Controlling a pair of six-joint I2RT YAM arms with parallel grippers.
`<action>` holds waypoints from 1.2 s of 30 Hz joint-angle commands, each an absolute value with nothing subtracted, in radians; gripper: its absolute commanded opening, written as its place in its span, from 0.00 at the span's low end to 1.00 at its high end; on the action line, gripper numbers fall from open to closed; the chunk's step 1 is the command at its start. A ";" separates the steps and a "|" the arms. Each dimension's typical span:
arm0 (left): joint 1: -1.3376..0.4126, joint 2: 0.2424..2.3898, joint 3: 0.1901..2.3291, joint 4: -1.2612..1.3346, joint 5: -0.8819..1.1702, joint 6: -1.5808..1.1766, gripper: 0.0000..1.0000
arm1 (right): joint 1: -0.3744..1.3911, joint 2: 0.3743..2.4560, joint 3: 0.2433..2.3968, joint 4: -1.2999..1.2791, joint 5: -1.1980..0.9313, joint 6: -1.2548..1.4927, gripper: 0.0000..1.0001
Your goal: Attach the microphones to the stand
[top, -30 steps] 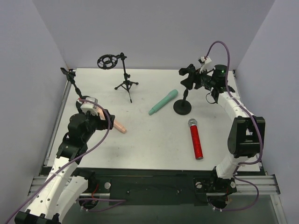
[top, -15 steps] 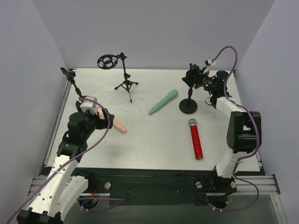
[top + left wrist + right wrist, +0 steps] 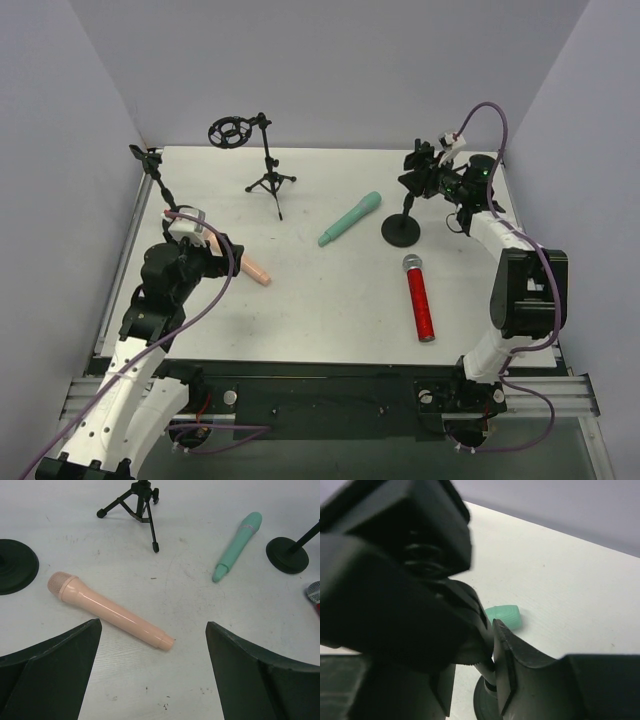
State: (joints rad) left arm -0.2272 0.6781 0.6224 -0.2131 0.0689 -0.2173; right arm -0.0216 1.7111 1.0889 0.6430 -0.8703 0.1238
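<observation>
Three microphones lie loose on the table, all of them off the stands. On my left wrist feed the left gripper hangs over the table with its jaws spread wide and nothing in them. The peach-pink microphone lies flat just ahead, its tail end in the gap between the fingertips and its head pointing away to the left, near a round black base at the edge of that view. Farther off, the mint-green microphone lies at a slant mid-table, between the tripod stand and the round-base stand and apart from both. The red microphone lies on the right side, its silver mesh head toward the far wall, near that round base but not touching it. My right wrist feed shows the right gripper pinched narrow around the thin stem of the round-base stand, high up near its clip. The picture is dark and blurred, and only the tip of the green microphone shows beyond the fingers. The tripod stand stands upright at the far side, its ring mount on top.
</observation>
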 commanded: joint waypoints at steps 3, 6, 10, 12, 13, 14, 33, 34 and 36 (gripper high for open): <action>-0.224 0.658 0.652 -0.160 0.089 -0.215 0.97 | -0.029 1.640 1.085 0.624 -0.896 0.092 0.16; -0.224 0.655 0.650 -0.160 0.090 -0.215 0.97 | -0.028 1.631 1.092 0.604 -0.897 0.091 0.04; -0.225 0.658 0.652 -0.158 0.094 -0.216 0.97 | -0.006 1.606 1.115 0.554 -0.893 0.072 0.00; -0.224 0.661 0.652 -0.158 0.097 -0.216 0.97 | 0.023 1.592 1.132 0.522 -0.893 0.063 0.00; -0.225 0.660 0.652 -0.156 0.097 -0.216 0.97 | 0.029 1.585 1.138 0.512 -0.894 0.066 0.00; -0.224 0.663 0.652 -0.158 0.095 -0.216 0.97 | 0.044 1.580 1.147 0.499 -0.893 0.066 0.00; -0.224 0.657 0.649 -0.156 0.106 -0.215 0.97 | 0.399 1.368 1.072 -0.031 -0.830 -0.385 0.00; -0.224 0.655 0.650 -0.156 0.106 -0.215 0.97 | 0.403 1.371 1.069 -0.029 -0.830 -0.390 0.00; -0.224 0.655 0.649 -0.156 0.107 -0.215 0.97 | 0.413 1.379 1.057 -0.009 -0.828 -0.379 0.00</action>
State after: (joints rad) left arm -0.2272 0.6651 0.6224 -0.2131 0.0883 -0.2176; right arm 0.4049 1.3911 1.0710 -0.0261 -0.8265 -0.3279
